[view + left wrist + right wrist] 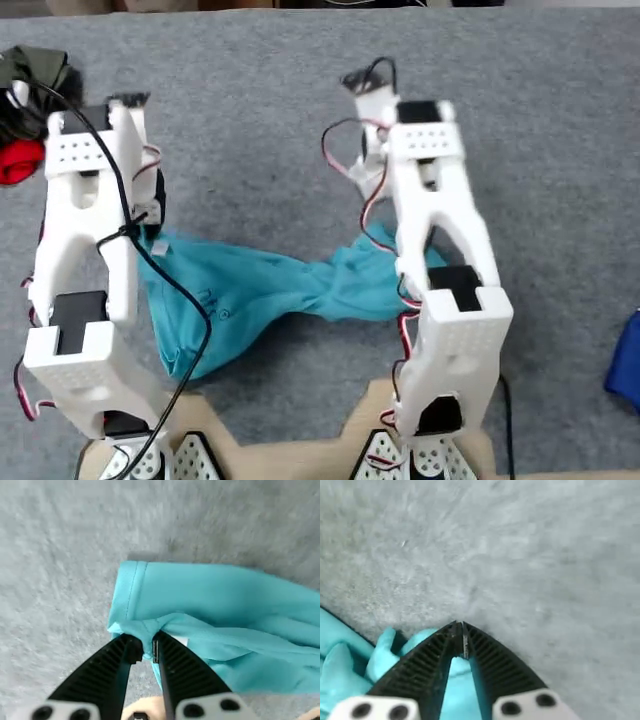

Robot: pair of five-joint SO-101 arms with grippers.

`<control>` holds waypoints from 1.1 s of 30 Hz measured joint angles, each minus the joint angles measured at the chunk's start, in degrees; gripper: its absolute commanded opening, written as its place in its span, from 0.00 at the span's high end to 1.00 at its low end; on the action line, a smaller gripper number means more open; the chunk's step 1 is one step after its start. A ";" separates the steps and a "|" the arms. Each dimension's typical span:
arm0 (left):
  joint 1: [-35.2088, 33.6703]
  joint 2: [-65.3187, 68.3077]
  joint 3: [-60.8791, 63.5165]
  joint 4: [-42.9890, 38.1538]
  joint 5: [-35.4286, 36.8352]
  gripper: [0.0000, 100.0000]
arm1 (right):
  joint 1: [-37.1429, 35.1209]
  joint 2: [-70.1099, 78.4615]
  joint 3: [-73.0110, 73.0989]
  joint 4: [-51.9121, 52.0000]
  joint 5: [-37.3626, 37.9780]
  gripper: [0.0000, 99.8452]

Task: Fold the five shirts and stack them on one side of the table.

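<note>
Item: teal fabric shirt (250, 290). It lies on the grey carpet-topped table (250, 100) close to the near edge, by the arm bases. It is laid out between the two arms and twisted into a narrow rope at its middle, broader and flatter toward the left arm.

Left hand (145, 645): pressed together, pinching a gathered fold at a hemmed corner of the shirt.

Right hand (459, 630): fingertips closed on each other with nothing between them. It does not hold the shirt's opposite end.

Other stock: a dark olive cloth bundle (40, 68) and a red cloth item (18, 160) at the far left corner. A blue cloth (625, 360) sits at the right edge.

Step in hand, as judged: spreading the first shirt before folding. No fold is made and no stack has begun.

Next move calls for: pinching the opposite end with the right hand, then drawing the two hands apart and untwisting the middle so the cloth lies flat. A pull that is too hard may slip a corner from a hand.
</note>
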 measured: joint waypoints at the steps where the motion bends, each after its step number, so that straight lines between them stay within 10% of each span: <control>1: 0.00 0.00 -2.64 0.70 0.00 0.98 | 0.70 0.00 -4.13 2.11 0.00 0.99; 7: 0.35 0.00 -13.63 2.29 0.00 0.98 | 2.37 1.58 -25.76 13.80 0.00 0.99; 15: 1.67 0.00 -13.80 2.46 0.00 0.98 | -2.02 9.23 -17.85 14.51 -3.78 0.69; 33: 1.67 0.00 -13.80 2.46 0.00 0.98 | -4.92 21.63 -7.91 7.82 -9.05 0.99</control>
